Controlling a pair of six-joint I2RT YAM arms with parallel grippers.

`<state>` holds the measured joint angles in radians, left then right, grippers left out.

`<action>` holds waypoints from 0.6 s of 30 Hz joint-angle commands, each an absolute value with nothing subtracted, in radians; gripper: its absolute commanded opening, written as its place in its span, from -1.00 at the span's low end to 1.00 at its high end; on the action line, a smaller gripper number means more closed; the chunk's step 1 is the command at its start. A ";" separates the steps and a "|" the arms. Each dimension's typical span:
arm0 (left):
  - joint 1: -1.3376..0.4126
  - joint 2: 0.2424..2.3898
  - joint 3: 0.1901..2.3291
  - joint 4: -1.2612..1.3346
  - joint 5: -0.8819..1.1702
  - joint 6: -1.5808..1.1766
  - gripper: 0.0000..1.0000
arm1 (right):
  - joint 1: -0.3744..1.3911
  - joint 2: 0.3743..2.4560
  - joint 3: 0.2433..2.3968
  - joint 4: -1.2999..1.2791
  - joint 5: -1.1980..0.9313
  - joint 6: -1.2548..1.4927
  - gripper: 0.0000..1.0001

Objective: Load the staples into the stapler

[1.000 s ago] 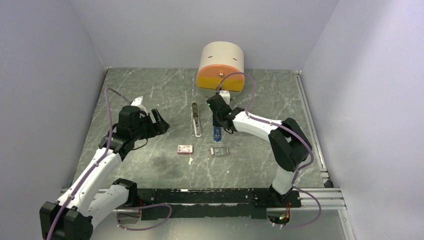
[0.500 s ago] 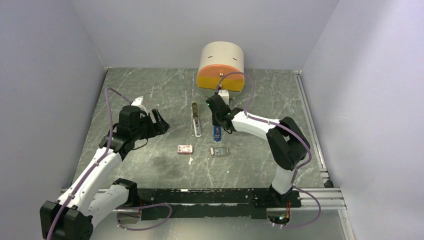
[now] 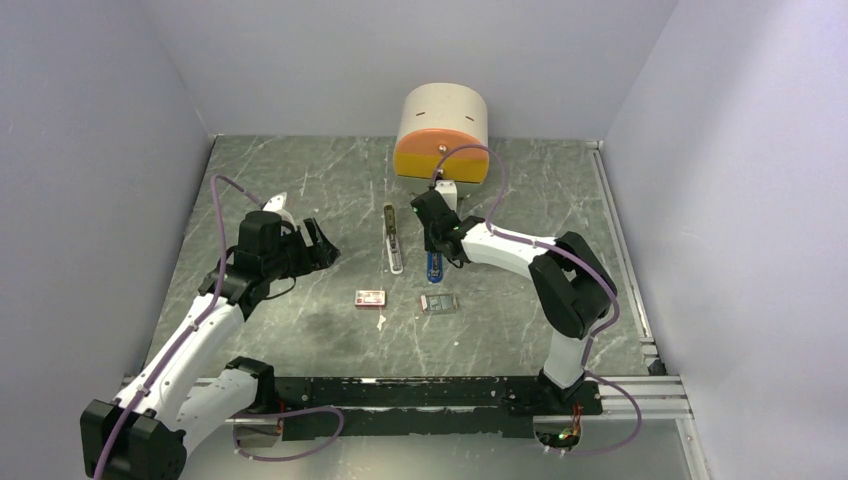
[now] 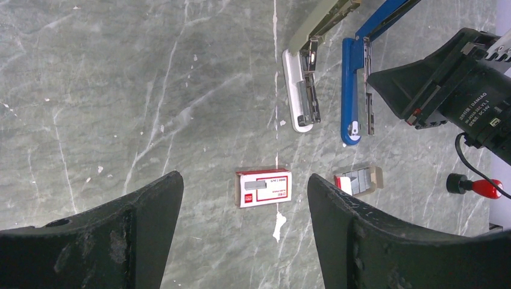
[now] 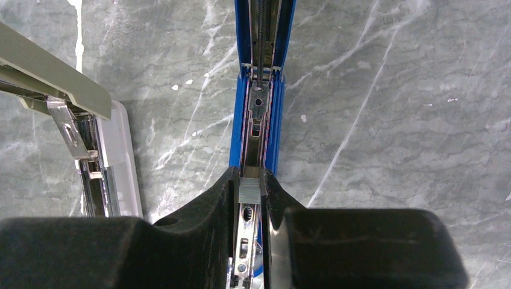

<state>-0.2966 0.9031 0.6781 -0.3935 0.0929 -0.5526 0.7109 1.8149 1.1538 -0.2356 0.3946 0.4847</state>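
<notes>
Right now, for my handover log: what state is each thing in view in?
Blue plastic stapler: swung open, channel exposed.
White-and-grey stapler: swung open.
Silvery ribbed staple strip: pinched, in line with the blue channel.
Red-and-white cardboard box: closed.
Small tan box: open.
Left end effector: open, empty.
Right end effector: shut on the strip.

Robot lab cell: plain walls (image 3: 90, 120), marble-look tabletop (image 3: 300, 180), mounting rail (image 3: 645, 396).
</notes>
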 commanded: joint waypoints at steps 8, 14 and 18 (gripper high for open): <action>-0.301 0.905 0.681 -0.383 0.106 -0.541 0.60 | 0.707 1.840 1.163 -0.210 0.414 0.475 -0.61; -0.300 0.906 0.680 -0.383 0.107 -0.542 0.61 | 0.706 1.841 1.152 -0.204 0.410 0.473 -0.61; -0.301 0.908 0.679 -0.383 0.108 -0.541 0.61 | 0.705 1.842 1.151 -0.206 0.406 0.474 -0.58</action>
